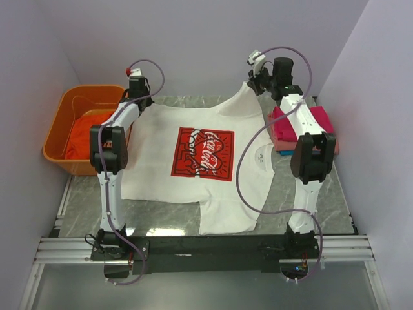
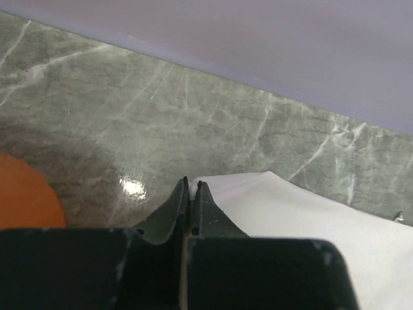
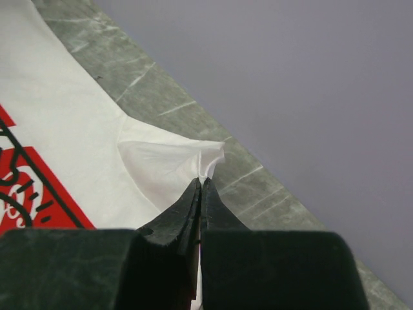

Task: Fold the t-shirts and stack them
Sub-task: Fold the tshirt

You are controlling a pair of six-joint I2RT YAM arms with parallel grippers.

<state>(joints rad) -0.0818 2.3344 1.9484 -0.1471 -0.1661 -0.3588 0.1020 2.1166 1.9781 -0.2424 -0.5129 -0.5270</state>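
The white t-shirt (image 1: 161, 168) with a red rectangular print (image 1: 203, 153) lies spread on the marble table, print up. My left gripper (image 1: 138, 97) is shut on its far left corner; in the left wrist view the closed tips (image 2: 191, 185) pinch the white edge (image 2: 290, 213). My right gripper (image 1: 255, 79) is shut on the far right corner and lifts it high. In the right wrist view the cloth (image 3: 171, 161) bunches into a peak at the closed tips (image 3: 201, 182). Folded magenta and pink t-shirts (image 1: 303, 124) are stacked at the right. An orange-red t-shirt (image 1: 82, 137) lies in the basket.
The orange plastic basket (image 1: 57, 116) stands at the table's left edge, close to my left arm; its rim (image 2: 26, 194) shows in the left wrist view. Lilac walls enclose the back and sides. The folded stack sits under my right forearm. A metal rail (image 1: 206, 248) runs along the near edge.
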